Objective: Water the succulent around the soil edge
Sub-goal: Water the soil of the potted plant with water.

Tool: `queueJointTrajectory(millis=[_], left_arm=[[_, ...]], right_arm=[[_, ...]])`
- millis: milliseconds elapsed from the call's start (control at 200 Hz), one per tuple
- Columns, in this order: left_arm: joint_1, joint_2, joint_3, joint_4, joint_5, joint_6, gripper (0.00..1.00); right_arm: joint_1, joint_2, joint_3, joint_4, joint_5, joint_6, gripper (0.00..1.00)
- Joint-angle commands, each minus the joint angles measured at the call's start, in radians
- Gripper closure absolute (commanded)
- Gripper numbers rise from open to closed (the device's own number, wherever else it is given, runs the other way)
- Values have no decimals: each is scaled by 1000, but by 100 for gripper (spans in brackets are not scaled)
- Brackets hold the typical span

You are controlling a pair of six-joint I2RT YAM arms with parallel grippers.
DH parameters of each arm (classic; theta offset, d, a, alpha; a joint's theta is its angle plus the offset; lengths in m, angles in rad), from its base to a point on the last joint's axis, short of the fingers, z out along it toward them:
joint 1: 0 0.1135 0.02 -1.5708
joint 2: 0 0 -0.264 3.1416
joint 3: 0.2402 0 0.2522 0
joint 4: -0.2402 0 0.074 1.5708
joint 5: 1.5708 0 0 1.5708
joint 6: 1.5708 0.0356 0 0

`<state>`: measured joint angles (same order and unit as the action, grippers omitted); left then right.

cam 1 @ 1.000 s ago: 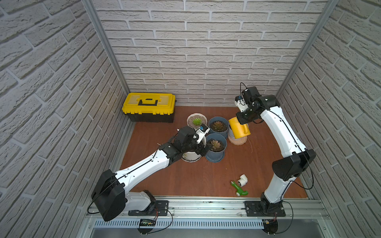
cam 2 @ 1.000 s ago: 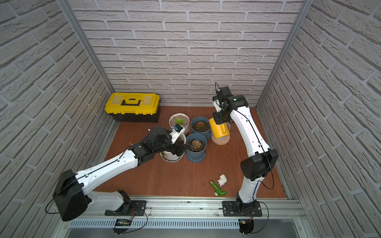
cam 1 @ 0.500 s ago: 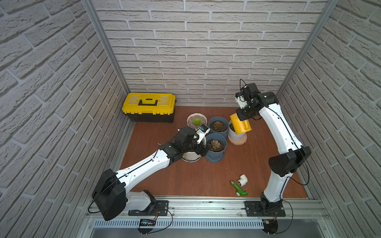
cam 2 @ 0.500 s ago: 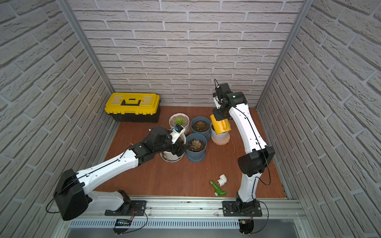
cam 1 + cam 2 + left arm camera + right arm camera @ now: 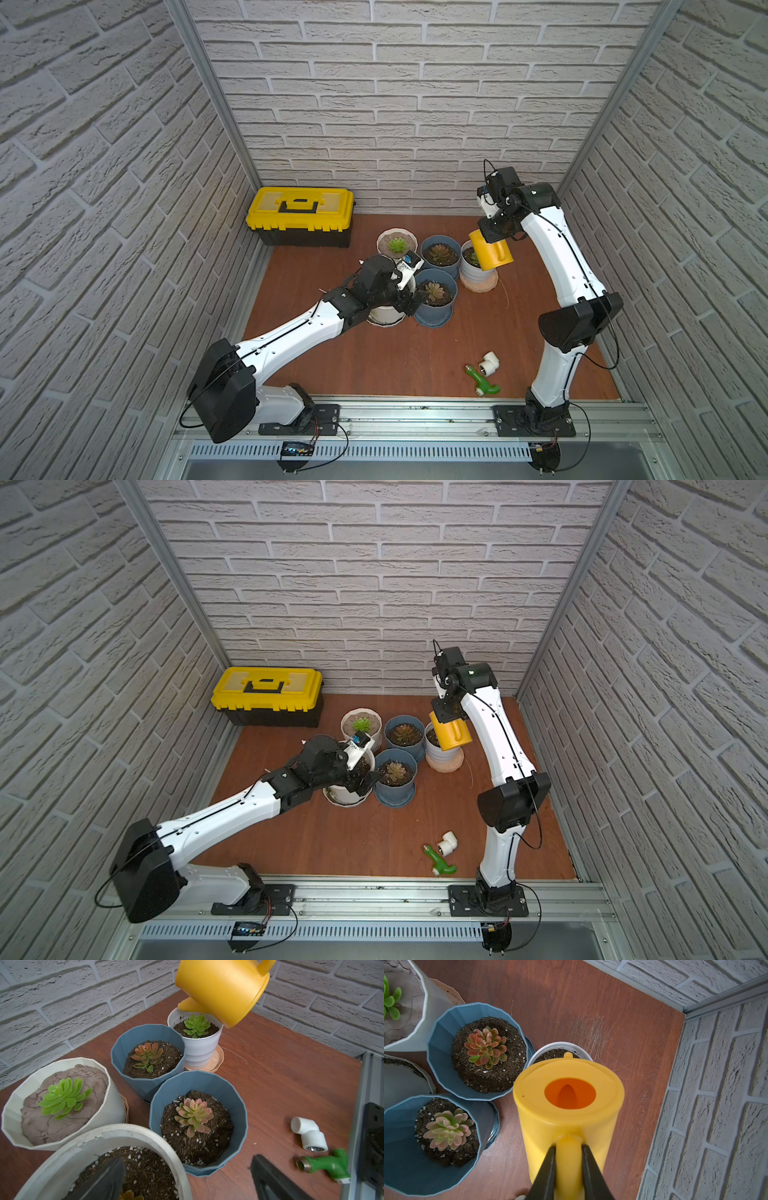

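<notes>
Pinches tilted yellow plastic watering can (image 5: 220,989) by handle in right claw (image 5: 568,1148), spout over dark soil edge (image 5: 179,1027) of small white pot (image 5: 202,1049), seemingly sparing rosette (image 5: 196,1025). Holds left claw (image 5: 187,1176) spread, clear of that pot.

We get bright, even overhead light in both top views, only soft shadows on the tabletop (image 5: 374,353); brick walls (image 5: 104,166) bow toward the edges. Wrist views sharp mid-range; left gripper (image 5: 188,1159) fingers and near watering can (image 5: 566,1126) blur
</notes>
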<state>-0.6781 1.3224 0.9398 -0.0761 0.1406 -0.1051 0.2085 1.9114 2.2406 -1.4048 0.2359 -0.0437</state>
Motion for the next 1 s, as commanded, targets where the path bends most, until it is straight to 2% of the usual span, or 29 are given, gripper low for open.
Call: queueJointTrajectory(millis=[0, 350, 995], left_arm=[[-3, 6, 6, 29, -3, 12, 1], [-3, 11, 7, 32, 1, 10, 2], [-3, -2, 7, 33, 12, 5, 2]], right_arm=[[-13, 2, 27, 0, 28, -16, 97], [-36, -15, 7, -9, 41, -18, 97], [-51, -122, -121, 19, 51, -9, 97]])
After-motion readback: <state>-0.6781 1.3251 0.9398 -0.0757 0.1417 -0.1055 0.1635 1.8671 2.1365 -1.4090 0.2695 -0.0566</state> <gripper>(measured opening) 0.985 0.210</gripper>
